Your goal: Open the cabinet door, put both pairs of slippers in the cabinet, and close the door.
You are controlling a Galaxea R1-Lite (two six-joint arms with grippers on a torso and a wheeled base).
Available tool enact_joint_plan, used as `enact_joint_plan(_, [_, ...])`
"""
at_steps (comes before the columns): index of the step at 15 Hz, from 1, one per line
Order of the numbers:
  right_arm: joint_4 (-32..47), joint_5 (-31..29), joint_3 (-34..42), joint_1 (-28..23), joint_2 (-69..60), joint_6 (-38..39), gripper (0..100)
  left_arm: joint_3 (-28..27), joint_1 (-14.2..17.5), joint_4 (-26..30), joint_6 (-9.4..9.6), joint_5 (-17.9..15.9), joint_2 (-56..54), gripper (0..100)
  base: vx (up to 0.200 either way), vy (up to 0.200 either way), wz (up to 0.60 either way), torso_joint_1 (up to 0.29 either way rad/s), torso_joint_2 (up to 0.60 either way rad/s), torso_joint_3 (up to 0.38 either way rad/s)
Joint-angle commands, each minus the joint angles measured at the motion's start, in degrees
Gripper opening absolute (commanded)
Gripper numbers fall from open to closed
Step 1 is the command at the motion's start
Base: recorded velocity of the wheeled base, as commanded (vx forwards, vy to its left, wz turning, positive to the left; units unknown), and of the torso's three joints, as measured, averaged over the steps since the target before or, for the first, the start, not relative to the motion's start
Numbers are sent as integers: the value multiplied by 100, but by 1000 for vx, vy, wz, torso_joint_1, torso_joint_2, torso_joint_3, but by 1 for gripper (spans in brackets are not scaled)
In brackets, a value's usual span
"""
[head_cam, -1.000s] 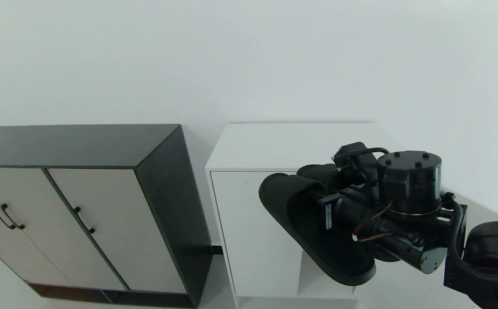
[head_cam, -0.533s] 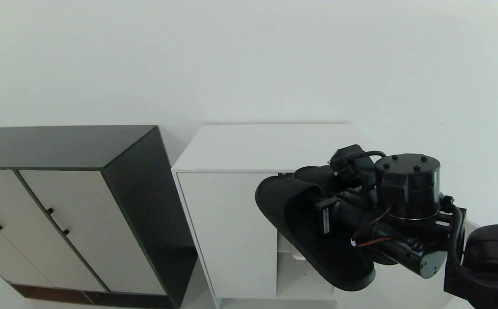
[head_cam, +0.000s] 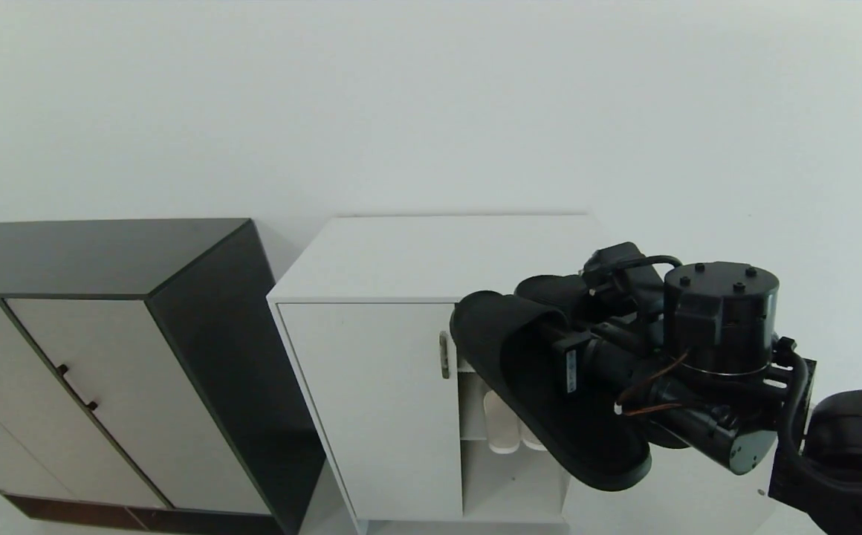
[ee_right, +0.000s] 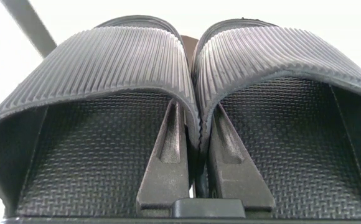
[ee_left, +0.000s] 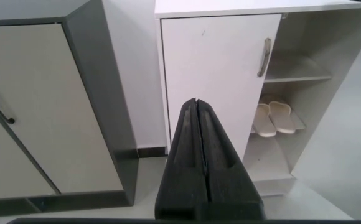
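While the head cam is looking down, R gripper [head_cam: 561, 349] is gripping the black slippers [head_cam: 542, 405], a rubbery pair w/ rounded toes, in the air in front of the boxy white cabinet [head_cam: 431, 256]. Cabinet's right side is standing open; white slippers [head_cam: 504, 429] are lying on a shelf inside, beside the shut left door [head_cam: 371, 401].

Left wrist: L gripper [ee_left: 196, 127] is hanging w/ jaws pressed flat together, nothing between.

Right wrist: wedge-shaped fingers [ee_right: 165, 162] are sitting one inside each slipper under ribbed straps, squeezing the adjoining inner edges over dimpled footbeds.

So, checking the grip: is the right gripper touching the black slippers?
Touching. Right wrist view: the right gripper, one finger inside each, pinches the black slippers together.
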Motion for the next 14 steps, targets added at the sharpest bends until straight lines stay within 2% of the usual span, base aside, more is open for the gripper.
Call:
enact_joint_plan(1, [-132, 10, 54, 21, 58, -9, 0, 0, -1, -2, 1, -2, -1, 0, 0, 0, 0, 0, 0, 0])
enact_joint_plan(7, [-150, 19, 98, -5, 67, -9, 0, 0, -1, -2, 1, -2, -1, 0, 0, 0, 0, -8, 14, 10])
enact_joint_plan(14, [-202, 19, 142, 3, 50, -9, 0, 0, -1, -2, 1, 7, -1, 0, 0, 0, 0, -184, 462, 277])
